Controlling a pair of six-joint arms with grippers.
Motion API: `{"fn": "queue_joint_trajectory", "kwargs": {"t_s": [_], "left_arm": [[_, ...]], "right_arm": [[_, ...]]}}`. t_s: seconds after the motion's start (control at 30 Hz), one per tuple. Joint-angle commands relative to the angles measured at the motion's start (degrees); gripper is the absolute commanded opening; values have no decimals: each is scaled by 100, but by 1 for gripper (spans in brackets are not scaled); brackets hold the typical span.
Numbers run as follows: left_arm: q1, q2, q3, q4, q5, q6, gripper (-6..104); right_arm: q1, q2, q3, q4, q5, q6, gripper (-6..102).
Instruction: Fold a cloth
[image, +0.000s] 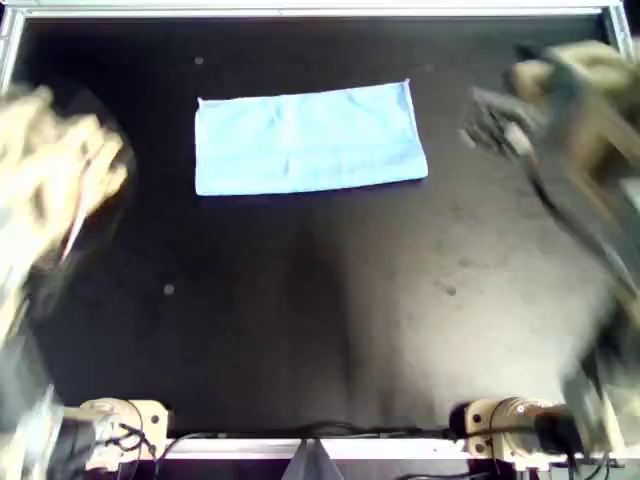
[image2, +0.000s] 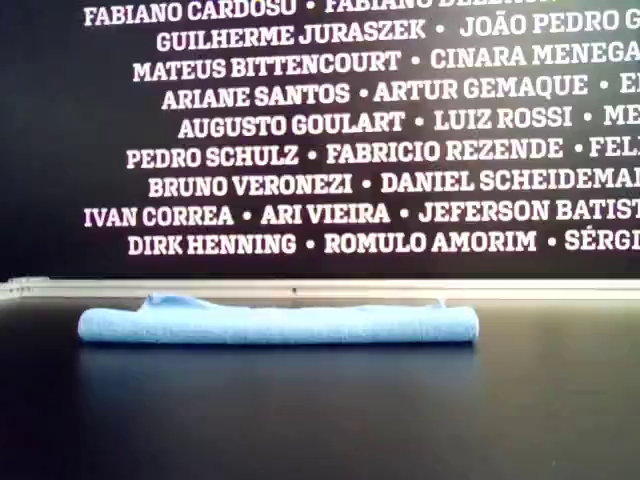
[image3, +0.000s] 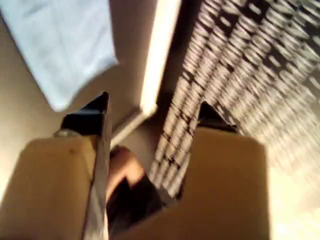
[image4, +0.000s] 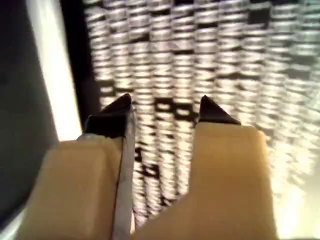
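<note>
Light-blue cloth (image: 310, 139), black table (image: 330, 300), white-lettered black wall (image2: 350, 130)

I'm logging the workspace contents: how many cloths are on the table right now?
1. The cloth lies folded into a rectangle on the far half of the table, in neither gripper. The blurred arms at both sides of the overhead view could hide something small.

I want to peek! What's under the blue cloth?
The cloth lies folded on the black table, so its own lower layer is underneath, then tabletop. Anything tucked between the layers is hidden. Nothing lies on top of it.
</note>
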Motion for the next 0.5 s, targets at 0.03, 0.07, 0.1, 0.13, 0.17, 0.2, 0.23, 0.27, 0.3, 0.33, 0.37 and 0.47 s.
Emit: {"fn": "queue_joint_trajectory", "kwargs": {"t_s": [0.03,0.07,0.1,0.13,0.17,0.2,0.23,0.27,0.3,0.33,0.37,0.47], "left_arm": [[-18,2276,2399,-281,-26,114,62],[-18,2575,2856,-668,-26,114,63],[-18,2839,3331,-1187,-26,114,64],[-18,3085,3832,-1749,-26,114,65],[-9,3331,4368,-2329,-26,114,66],[-9,3533,4913,-2918,-26,114,68],[-9,3656,5484,-3463,-26,114,69],[-9,3771,6056,-3973,-26,114,70],[-9,3832,6601,-4456,-26,114,70],[-9,3920,7110,-4869,-26,114,70],[-9,3938,7506,-5212,-26,123,70],[26,3920,8464,-6100,-26,123,70]], "right_arm": [[-62,1969,1898,-79,-18,-70,54],[-70,2197,2426,-149,-18,-79,54],[-79,2391,2962,-308,0,-79,54],[-123,2540,3516,-580,62,-88,54],[-211,2733,4131,-932,167,-88,54],[-308,2839,4764,-1415,290,-88,54],[-404,2909,5370,-1969,413,-88,54],[-510,3006,5977,-2549,536,-88,54],[-642,3164,6618,-3120,650,-88,54],[-765,3322,7216,-3665,712,-88,54],[-853,3463,7805,-4201,686,-88,54],[-914,3902,9387,-5607,686,-97,54]]}}
